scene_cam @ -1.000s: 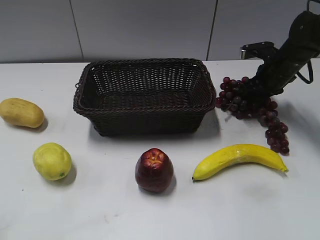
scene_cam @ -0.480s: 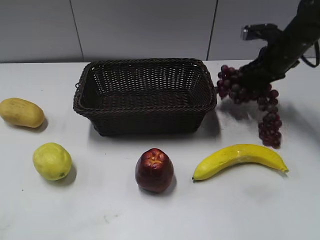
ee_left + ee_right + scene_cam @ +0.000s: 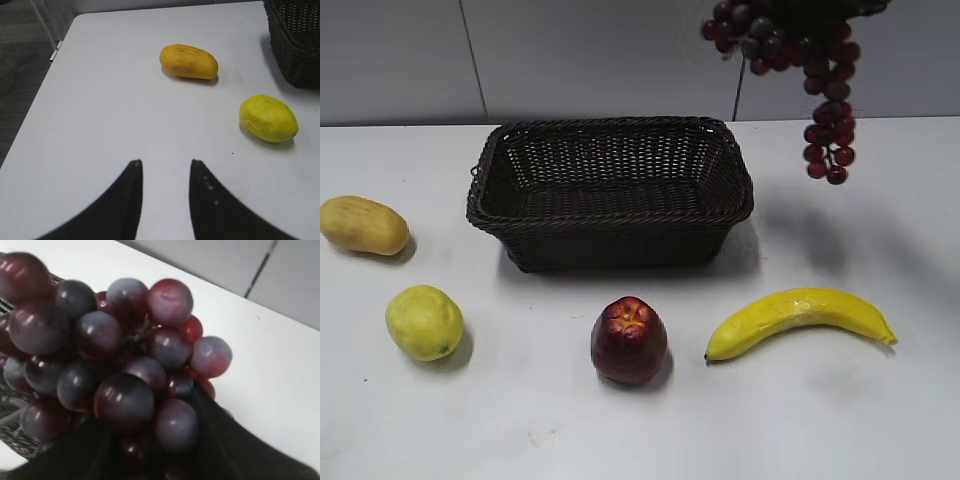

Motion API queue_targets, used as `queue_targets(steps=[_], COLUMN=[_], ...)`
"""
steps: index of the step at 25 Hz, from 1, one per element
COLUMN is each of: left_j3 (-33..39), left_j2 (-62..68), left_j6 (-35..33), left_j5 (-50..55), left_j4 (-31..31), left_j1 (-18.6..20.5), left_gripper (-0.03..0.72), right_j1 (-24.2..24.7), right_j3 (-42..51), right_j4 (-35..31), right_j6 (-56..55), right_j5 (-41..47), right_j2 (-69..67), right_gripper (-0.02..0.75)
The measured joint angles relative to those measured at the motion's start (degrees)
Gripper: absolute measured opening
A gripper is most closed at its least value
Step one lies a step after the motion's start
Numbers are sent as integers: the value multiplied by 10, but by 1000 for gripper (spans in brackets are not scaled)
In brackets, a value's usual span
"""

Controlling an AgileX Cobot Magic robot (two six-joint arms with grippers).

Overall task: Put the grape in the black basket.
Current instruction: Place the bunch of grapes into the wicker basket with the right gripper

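nearest in the exterior view: bare white table, then a row of fruit. red apple sits front centre, upright, dimple facing up. banana lies to its right, curved, tips pointing left and right. yellow-green lemon-like fruit is to the left of the apple, well apart from it. further back on the left edge, an orange-yellow mango-like fruit lies on its side.

my left gripper hangs well above the table's left part, its two dark fingers parted with a narrow gap, nothing between them. ahead of it in the left wrist view lie the same yellow-green fruit and the orange-yellow fruit, with a corner of the basket at top right.

mid table: the black basket stands level, open side up, nothing visible inside. its right rim is near the shadow cast on the table behind the banana.

highest and furthest: the grape is up in the air, clear of the table, above and just right of the basket's back right corner. a tail of berries dangles straight down. my right gripper is clamped on the bunch; in the right wrist view the dark fingers sit under and around the berries, which fill most of the view. basket weave shows at lower left beneath them.
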State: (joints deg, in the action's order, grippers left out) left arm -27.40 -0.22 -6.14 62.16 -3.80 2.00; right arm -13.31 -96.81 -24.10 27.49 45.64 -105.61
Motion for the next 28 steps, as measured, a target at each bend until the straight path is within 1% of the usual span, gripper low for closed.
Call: queue_targets(steps=[3,6,10,13,21,28], left_j3=[0,0,0,0,0,0], left_j2=[0,0,0,0,0,0], left_j6=[0,0,0,0,0,0], left_j5=[0,0,0,0,0,0], left_j4=[0,0,0,0,0,0], left_j1=[0,0,0,0,0,0], left_gripper=[237,237,237,237,237,237], right_j1=[-40,-80,-113,-122,-123,-124], right_j3=[-11,-11,-12,-12,-12,-12], right_j4=[-24,-29,-31,-31,-17,-24], right_j6=[1,10,29,34,36,36], right_j5=[-21,-59,-99,-109,-114,-113], right_j2=[2,-1,-34,-77,-192,-231], right_gripper=[265,265,265,265,264,262])
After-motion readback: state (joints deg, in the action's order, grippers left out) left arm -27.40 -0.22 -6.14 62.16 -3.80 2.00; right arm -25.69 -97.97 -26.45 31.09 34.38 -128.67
